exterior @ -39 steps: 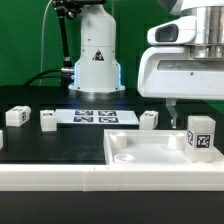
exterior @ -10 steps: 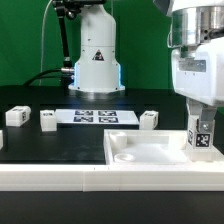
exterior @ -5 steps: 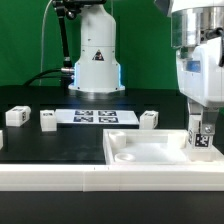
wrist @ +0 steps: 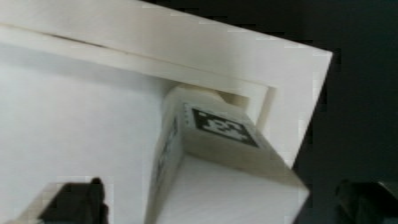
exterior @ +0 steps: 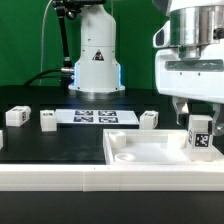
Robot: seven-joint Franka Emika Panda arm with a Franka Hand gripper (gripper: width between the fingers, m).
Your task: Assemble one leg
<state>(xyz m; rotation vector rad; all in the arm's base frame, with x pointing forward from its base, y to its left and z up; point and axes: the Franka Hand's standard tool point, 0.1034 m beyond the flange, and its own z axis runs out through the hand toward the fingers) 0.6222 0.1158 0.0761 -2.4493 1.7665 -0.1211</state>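
One leg point(exterior: 201, 135), a small white block with a tag on its face, stands upright at the near right corner of the large white tabletop point(exterior: 145, 152). My gripper point(exterior: 198, 108) hangs just above it, open and empty, touching nothing. In the wrist view the leg point(wrist: 222, 130) sits in the tabletop's corner point(wrist: 71, 110). My gripper point(wrist: 221, 205) shows there with its dark fingertips point(wrist: 75, 200) wide apart on either side of the leg.
Three more legs stand on the black table: two at the exterior view's left point(exterior: 17, 116) point(exterior: 47, 120) and one just behind the tabletop point(exterior: 149, 119). The marker board point(exterior: 95, 117) lies in front of the arm's base point(exterior: 95, 55).
Half a second ago the gripper was already open above the leg. It has turned a good way round, leaving the leg standing in the tabletop's corner.
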